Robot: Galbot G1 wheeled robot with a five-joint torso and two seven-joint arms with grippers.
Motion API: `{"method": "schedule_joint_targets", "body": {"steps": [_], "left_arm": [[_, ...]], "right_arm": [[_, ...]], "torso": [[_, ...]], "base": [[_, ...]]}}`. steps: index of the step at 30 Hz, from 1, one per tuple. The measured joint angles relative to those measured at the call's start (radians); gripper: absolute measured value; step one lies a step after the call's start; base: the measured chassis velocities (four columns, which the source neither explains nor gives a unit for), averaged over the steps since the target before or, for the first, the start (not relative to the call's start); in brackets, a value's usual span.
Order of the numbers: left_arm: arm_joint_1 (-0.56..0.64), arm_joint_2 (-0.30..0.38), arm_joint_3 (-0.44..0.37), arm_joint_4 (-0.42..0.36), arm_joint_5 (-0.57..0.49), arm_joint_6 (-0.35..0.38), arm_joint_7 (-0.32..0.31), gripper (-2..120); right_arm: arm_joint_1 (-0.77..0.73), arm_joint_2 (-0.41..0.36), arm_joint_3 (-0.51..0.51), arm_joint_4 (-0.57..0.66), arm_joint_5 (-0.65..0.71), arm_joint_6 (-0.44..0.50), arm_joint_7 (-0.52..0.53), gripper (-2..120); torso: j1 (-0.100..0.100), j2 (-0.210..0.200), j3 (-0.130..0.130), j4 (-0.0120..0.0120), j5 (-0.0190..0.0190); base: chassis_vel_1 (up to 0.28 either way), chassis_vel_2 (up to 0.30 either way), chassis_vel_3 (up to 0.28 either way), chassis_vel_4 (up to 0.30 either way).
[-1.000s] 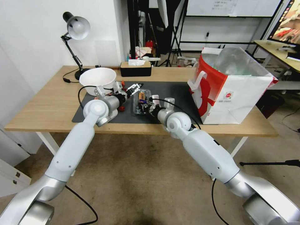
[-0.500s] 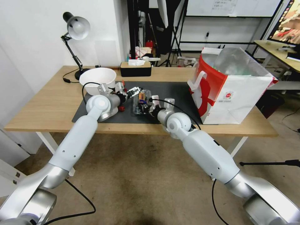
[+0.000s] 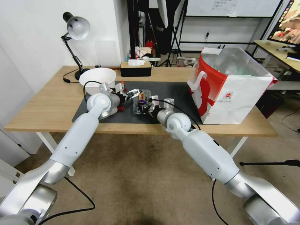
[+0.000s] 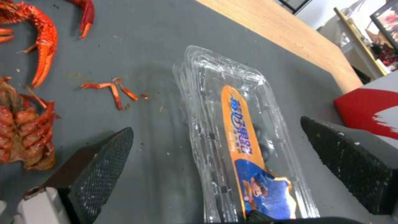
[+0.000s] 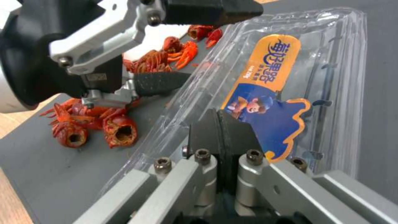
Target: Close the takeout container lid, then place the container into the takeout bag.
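1. Our wooden surface (image 3: 47, 103) carries a dark mat (image 3: 178, 90), a white bowl (image 3: 97, 76), a desk lamp (image 3: 76, 28) and crayfish shells (image 4: 29, 130).
2. The takeout container (image 3: 142, 100) lies mid-mat, clear, with an orange-and-blue label on its lid (image 5: 269, 102).
3. Our right end effector (image 5: 222, 130) pinches its near edge; our left end effector (image 4: 232, 155) hangs wide open beside it.
4. The takeout bag (image 3: 231, 87) stands to the right.

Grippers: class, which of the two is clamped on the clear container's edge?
The right gripper, shut on the takeout container; the left gripper is open beside it.
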Motion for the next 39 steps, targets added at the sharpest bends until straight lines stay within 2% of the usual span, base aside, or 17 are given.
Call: {"method": "schedule_joint_targets", "body": {"steps": [17, 19, 21, 23, 27, 29, 30, 32, 33, 35, 36, 38, 39], "left_arm": [[-0.027, -0.016, 0.000, 0.035, -0.051, 0.061, -0.024, 100], [-0.032, -0.018, 0.001, 0.039, -0.058, 0.071, -0.026, 97], [-0.034, -0.018, 0.001, 0.039, -0.061, 0.078, -0.028, 93], [-0.036, -0.017, 0.003, 0.039, -0.065, 0.093, -0.031, 81], [-0.036, -0.016, 0.003, 0.038, -0.070, 0.108, -0.032, 74], [-0.034, -0.016, 0.003, 0.038, -0.074, 0.110, -0.031, 59], [-0.034, -0.016, 0.003, 0.038, -0.074, 0.110, -0.031, 59], [-0.034, -0.017, 0.003, 0.042, -0.076, 0.112, -0.030, 50], [-0.034, -0.017, 0.003, 0.042, -0.076, 0.112, -0.030, 50], [-0.035, -0.017, 0.002, 0.045, -0.078, 0.112, -0.030, 38], [-0.035, -0.017, 0.002, 0.045, -0.078, 0.112, -0.030, 38], [-0.036, -0.016, 0.002, 0.047, -0.081, 0.112, -0.030, 28], [-0.036, -0.016, 0.002, 0.047, -0.081, 0.112, -0.030, 28]], "right_arm": [[-0.001, -0.005, -0.002, 0.001, -0.002, 0.001, -0.004, 0], [-0.001, -0.005, -0.003, 0.002, -0.002, 0.001, -0.004, 0], [0.000, -0.005, -0.003, 0.002, -0.002, 0.001, -0.004, 0], [0.001, -0.004, -0.004, 0.002, -0.001, 0.001, -0.003, 0], [0.001, -0.005, -0.005, 0.002, -0.001, 0.001, -0.003, 0], [0.002, -0.005, -0.006, 0.002, 0.000, 0.001, -0.003, 0], [0.002, -0.005, -0.006, 0.002, 0.000, 0.001, -0.003, 0], [0.003, -0.007, -0.007, 0.002, 0.001, 0.001, -0.003, 0], [0.003, -0.007, -0.007, 0.002, 0.001, 0.001, -0.003, 0], [0.003, -0.008, -0.007, 0.003, 0.002, 0.001, -0.003, 0], [0.003, -0.008, -0.007, 0.003, 0.002, 0.001, -0.003, 0], [0.002, -0.009, -0.008, 0.005, 0.003, 0.001, -0.003, 0], [0.002, -0.009, -0.008, 0.005, 0.003, 0.001, -0.003, 0]], "torso": [[0.000, 0.000, 0.000, 0.0000, 0.0000], [0.000, 0.000, 0.000, -0.0001, 0.0000], [0.000, 0.000, 0.000, -0.0001, 0.0000], [0.000, 0.000, 0.000, -0.0001, 0.0000], [0.000, 0.000, 0.000, -0.0001, 0.0000], [0.000, 0.000, 0.000, 0.0000, 0.0000], [0.000, 0.000, 0.000, 0.0000, 0.0000], [0.000, 0.000, 0.000, 0.0000, 0.0000], [0.000, 0.000, 0.000, 0.0000, 0.0000], [0.000, 0.000, 0.000, 0.0000, 0.0000], [0.000, 0.000, 0.000, 0.0000, 0.0000], [0.000, 0.000, 0.000, 0.0000, 0.0000], [0.000, 0.000, 0.000, 0.0000, 0.0000]], "base": [[0.000, 0.000, 0.000, 0.000], [0.000, 0.000, 0.000, 0.000], [0.000, 0.000, 0.000, 0.000], [0.000, 0.000, 0.000, 0.000], [0.000, 0.000, 0.000, 0.000], [0.000, 0.000, 0.000, 0.000], [0.000, 0.000, 0.000, 0.000], [0.000, 0.000, 0.000, 0.000], [0.000, 0.000, 0.000, 0.000], [0.000, 0.000, 0.000, 0.000], [0.000, 0.000, 0.000, 0.000], [0.000, 0.000, 0.000, 0.000], [0.000, 0.000, 0.000, 0.000]]}}
